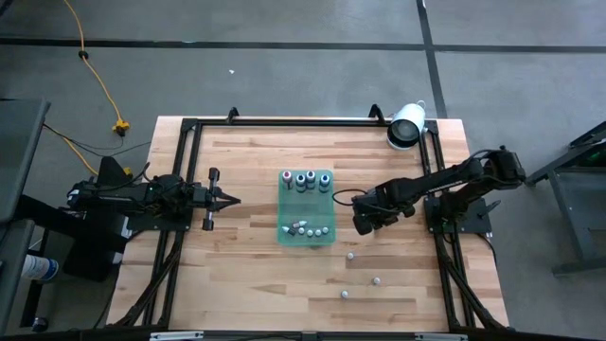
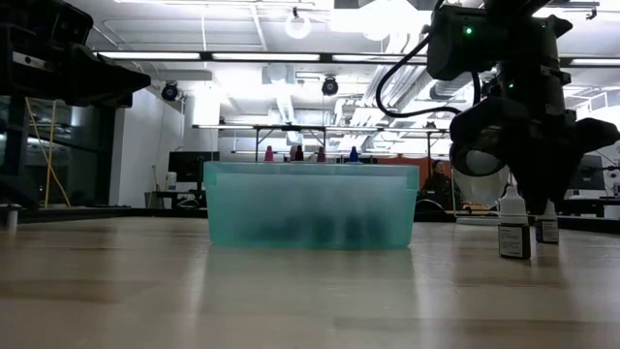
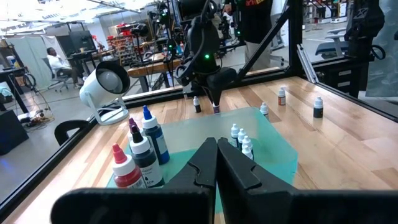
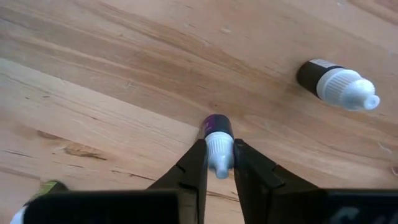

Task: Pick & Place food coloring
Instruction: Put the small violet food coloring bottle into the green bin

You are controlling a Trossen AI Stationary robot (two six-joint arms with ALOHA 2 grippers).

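A translucent green tray (image 1: 306,204) lies mid-table. It holds larger food coloring bottles (image 1: 305,180) with pink, blue and dark tops at its far end and tiny whitish ones (image 1: 311,229) at its near end. My right gripper (image 1: 360,224) (image 4: 219,163) is just right of the tray, shut on one tiny dark bottle (image 4: 216,127). Another tiny bottle (image 4: 339,84) stands close by on its base. Three more (image 1: 350,254) (image 1: 376,280) (image 1: 345,295) stand toward the near right. My left gripper (image 1: 232,199) (image 3: 216,155) waits left of the tray, shut and touching nothing. My right gripper pinches the bottle's white cap (image 4: 219,149) between its two fingers, coming from above and pointing down. The dark body (image 3: 216,109) is upright below the fingers. Its base still touches the wood.
A large white cylinder (image 1: 407,125) sits at the far right corner. A black frame rail (image 1: 284,121) runs along the table's edges. Bare wood (image 1: 246,275) lies near and left of the tray. People and benches show in the room behind.
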